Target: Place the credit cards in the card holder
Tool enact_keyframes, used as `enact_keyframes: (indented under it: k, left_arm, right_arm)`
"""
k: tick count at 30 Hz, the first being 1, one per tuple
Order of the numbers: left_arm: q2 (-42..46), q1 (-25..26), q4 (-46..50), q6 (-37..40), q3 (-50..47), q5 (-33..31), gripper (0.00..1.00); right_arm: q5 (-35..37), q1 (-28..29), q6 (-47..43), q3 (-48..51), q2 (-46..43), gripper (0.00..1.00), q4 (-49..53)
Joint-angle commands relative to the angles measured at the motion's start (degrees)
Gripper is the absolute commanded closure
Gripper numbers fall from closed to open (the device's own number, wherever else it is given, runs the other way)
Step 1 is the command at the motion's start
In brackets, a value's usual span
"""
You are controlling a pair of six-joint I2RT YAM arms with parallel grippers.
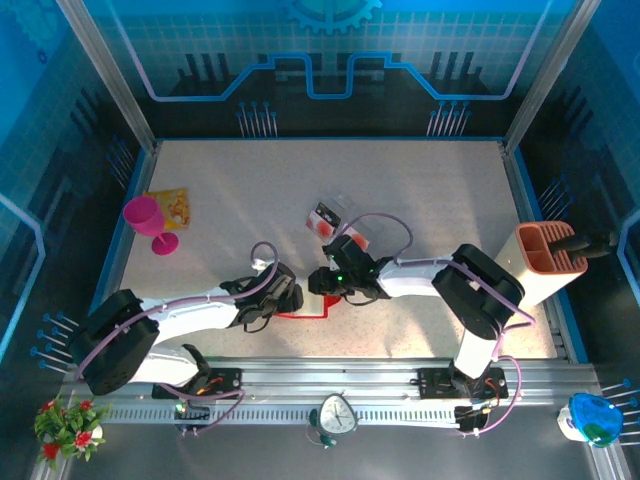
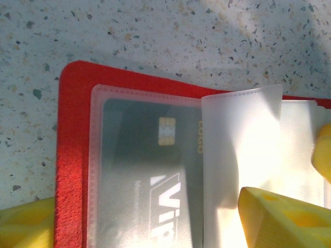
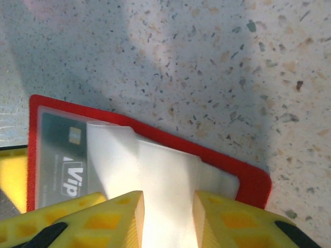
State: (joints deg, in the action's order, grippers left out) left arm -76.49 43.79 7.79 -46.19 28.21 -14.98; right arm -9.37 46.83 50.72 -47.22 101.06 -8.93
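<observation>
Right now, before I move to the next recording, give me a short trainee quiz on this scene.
1. True or false: the card holder lies folded shut.
2. Where is the credit card marked Vip? A) tucked in a clear pocket of the holder B) lying on top of the shut holder C) sticking halfway out of the holder
3. What passes between the fingers of the right claw?
Key: 1 false, it lies open. 2 A. 3 a translucent sleeve of the holder.

Arms converge — left gripper spread wide, right gripper narrowly parted.
</observation>
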Motion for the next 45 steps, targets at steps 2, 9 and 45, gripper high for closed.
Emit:
enact_keyframes:
  k: [2, 9, 45]
  left_arm:
    - [-2.24, 0.03, -4.36, 0.07, -3.46, 2.73, 0.27]
    - [0.30, 0.04, -3.93, 0.05, -3.48, 2.27, 0.22]
    - [31.55, -4.46, 15.41, -3.99, -2.57, -10.04, 0.01]
  right_arm:
    - [-1.71, 0.54, 1.44, -0.41, 2.74, 0.67, -1.15]
    - [-4.13, 0.43, 4.04, -0.07, 3.66, 0.66, -4.56]
    - [-5.86, 7.00, 8.07, -14.43, 9.59, 0.46, -3.79]
